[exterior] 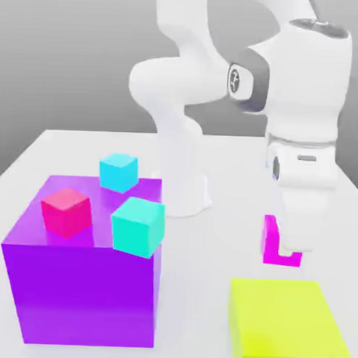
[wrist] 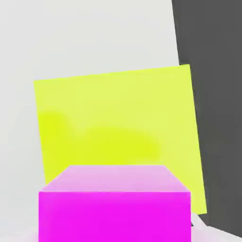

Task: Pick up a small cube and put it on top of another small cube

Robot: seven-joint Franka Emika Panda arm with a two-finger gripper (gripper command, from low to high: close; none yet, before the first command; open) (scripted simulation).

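Magenta cube: small, glossy, rigid, probably light and slick; held in the gripper above the white table by the yellow-green block, best taken by two opposite flat sides.
Gripper: pressed tight onto the magenta cube, partly covering it.
Pinkish-red cube: atop the large purple cube, beside two cyan cubes, well apart.
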